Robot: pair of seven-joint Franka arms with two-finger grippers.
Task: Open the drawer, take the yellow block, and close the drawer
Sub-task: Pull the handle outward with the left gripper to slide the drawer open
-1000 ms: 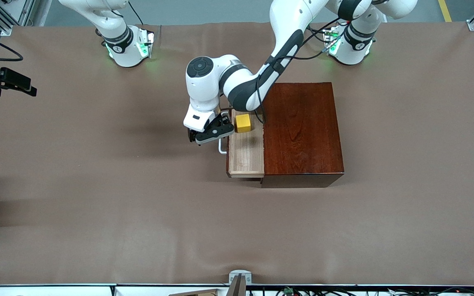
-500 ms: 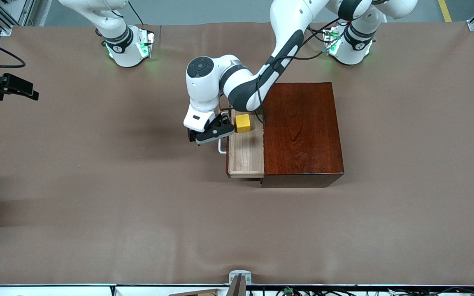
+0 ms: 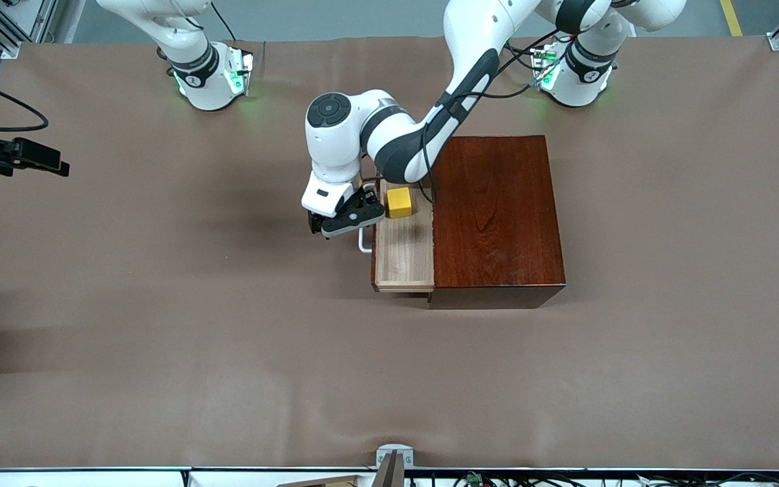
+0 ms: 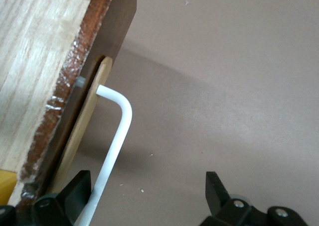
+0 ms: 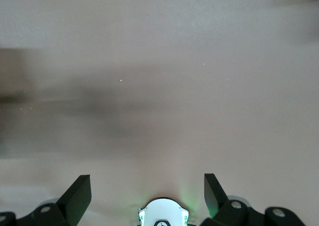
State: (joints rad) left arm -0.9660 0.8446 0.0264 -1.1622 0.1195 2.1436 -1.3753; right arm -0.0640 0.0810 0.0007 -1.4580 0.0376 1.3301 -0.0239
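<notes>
Drawer (image 3: 403, 253): you have it no further out than a second ago; block (image 3: 399, 202) exposed.
Left pincer (image 4: 144, 198): wide, handle (image 4: 115, 146) released.
Right pincer (image 5: 147, 196): wide, waiting.

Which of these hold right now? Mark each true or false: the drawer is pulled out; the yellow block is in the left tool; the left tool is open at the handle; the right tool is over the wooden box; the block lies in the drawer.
1. The drawer is pulled out. True.
2. The left tool holds the yellow block. False: the tool holds nothing.
3. The left tool is open beside the white handle. True.
4. The right tool is over the wooden box. False: it is over bare table.
5. The block lies in the drawer. True.
</notes>
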